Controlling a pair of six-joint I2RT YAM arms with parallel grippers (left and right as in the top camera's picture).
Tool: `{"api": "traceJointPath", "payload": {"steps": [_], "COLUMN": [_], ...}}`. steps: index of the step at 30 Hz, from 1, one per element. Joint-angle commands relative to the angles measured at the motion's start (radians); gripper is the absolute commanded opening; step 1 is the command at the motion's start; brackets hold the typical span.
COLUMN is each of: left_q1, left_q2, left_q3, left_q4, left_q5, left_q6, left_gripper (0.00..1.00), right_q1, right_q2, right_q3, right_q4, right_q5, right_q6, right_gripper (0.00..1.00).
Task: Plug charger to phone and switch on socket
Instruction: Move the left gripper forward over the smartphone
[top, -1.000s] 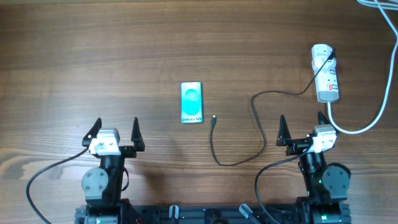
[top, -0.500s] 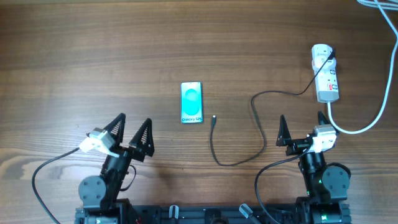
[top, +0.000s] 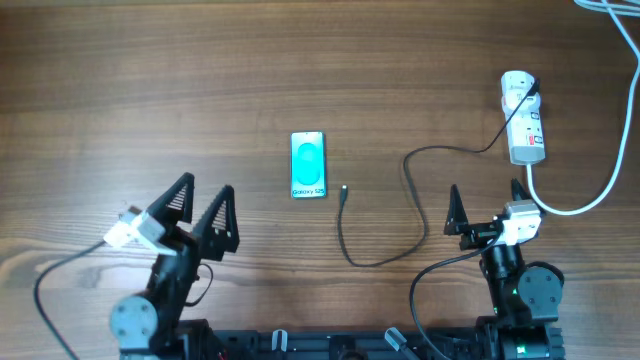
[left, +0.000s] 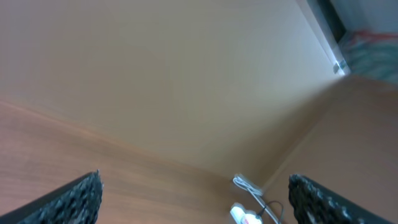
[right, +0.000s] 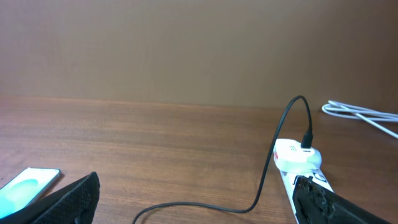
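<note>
The phone (top: 308, 165) lies flat mid-table with its turquoise screen up; its corner shows in the right wrist view (right: 25, 186). The thin black charger cable (top: 410, 215) loops from the white socket (top: 523, 118) to a plug tip (top: 344, 189) lying just right of the phone. The socket also shows in the right wrist view (right: 298, 155) and, blurred, in the left wrist view (left: 245, 214). My left gripper (top: 200, 205) is open and empty, raised and tilted, left of and nearer than the phone. My right gripper (top: 485, 205) is open and empty, nearer than the socket.
A thick white cord (top: 600, 190) runs from the socket's near end, curving right and up past the table's right edge. Both arm bases sit at the near edge, each arm with a black cable hanging from its gripper.
My left arm has lifted and swung left, tilting its gripper so the fingers point toward the far right. The right arm, phone, cable and socket have not moved.
</note>
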Motion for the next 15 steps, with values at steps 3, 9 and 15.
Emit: {"api": "traceJointPath", "payload": {"steps": [3,9,15], "left_q1": [0.007,0.007,-0.003], "left_q2": [0.323,0.701,0.906], "left_q3": [0.362,0.695,0.778], "left_q4": [-0.368,-0.684,-0.665], "left_q5": [-0.023,0.187,0.401], "left_q6": [0.086,0.208,0.175], "left_gripper": [0.99,1.0,1.0], "right_q1": [-0.005,-0.005,-0.005], "right_q2": [-0.005,-0.005,-0.005], "right_q3": [0.0,0.0,0.0], "right_q4": [0.003,0.003,0.003], "right_q5": [0.016,0.017,0.016], "right_q6": [-0.012,-0.012,-0.011], "right_gripper": [1.0,0.99,1.0]}}
